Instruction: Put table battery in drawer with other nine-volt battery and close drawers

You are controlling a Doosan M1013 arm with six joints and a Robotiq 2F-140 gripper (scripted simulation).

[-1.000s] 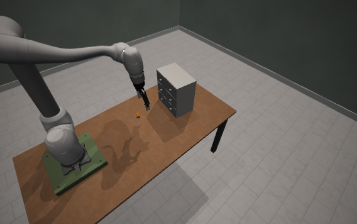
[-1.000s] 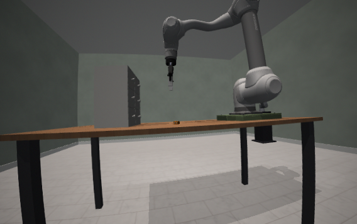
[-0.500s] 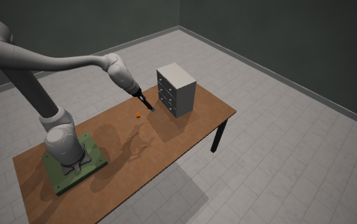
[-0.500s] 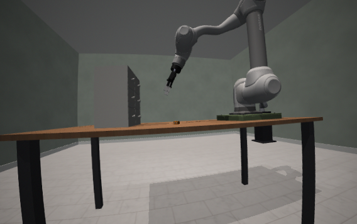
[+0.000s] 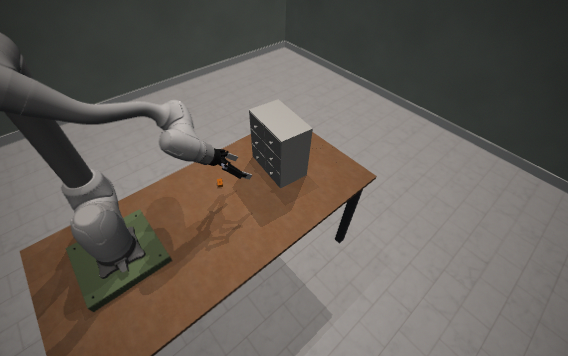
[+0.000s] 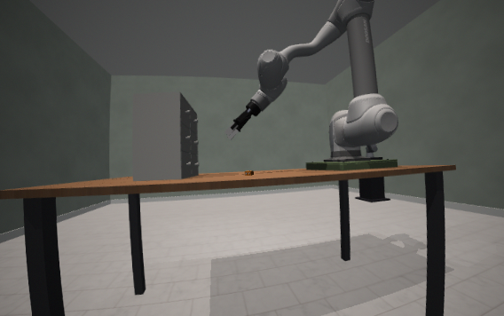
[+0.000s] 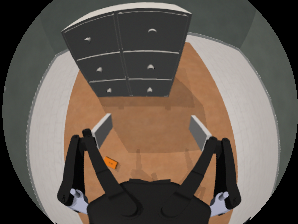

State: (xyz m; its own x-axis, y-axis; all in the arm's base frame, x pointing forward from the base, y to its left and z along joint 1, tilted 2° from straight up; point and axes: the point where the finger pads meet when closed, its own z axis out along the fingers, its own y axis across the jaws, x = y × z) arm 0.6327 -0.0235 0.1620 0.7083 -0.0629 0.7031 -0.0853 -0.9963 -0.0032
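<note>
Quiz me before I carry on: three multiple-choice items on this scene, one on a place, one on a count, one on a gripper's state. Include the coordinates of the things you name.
1. Where is the orange nine-volt battery (image 5: 219, 183) (image 6: 248, 173) (image 7: 111, 163)?
A) On top of the chest
B) On the table
C) Between the fingertips

2. How many drawers does the chest's front show?
A) Four
B) Eight
C) Six

3. How does the gripper (image 5: 241, 167) (image 6: 231, 133) (image 7: 151, 121) stand?
A) Open, holding nothing
B) Shut on a drawer knob
C) Shut on nothing

Key:
1 B: it lies on the wooden table (image 5: 190, 250) (image 6: 311, 174) (image 7: 150, 140), in front of the chest (image 5: 295, 155) (image 6: 156, 138) (image 7: 127, 50).
2 C: the wrist view shows two columns of three.
3 A: its fingers are spread wide with nothing between them.

— What moved over that last second?
— The arm's wrist (image 5: 182, 145) (image 6: 271, 80) did. It swung from hanging almost straight down to a slant, tipping toward the chest (image 5: 296, 150) (image 6: 157, 138) (image 7: 127, 52).
— And the fingers (image 5: 249, 176) (image 6: 231, 132)?
— They went along with it. At first they pointed down at the table (image 5: 200, 280) (image 6: 231, 178) (image 7: 150, 137); then they angled out toward the drawer fronts (image 5: 265, 149) (image 6: 189, 144) (image 7: 150, 40), and ended up nearer to them.
— Did the shadow shift too?
— Yes, the arm's shadow (image 5: 214, 220) on the table changed its outline.
</note>
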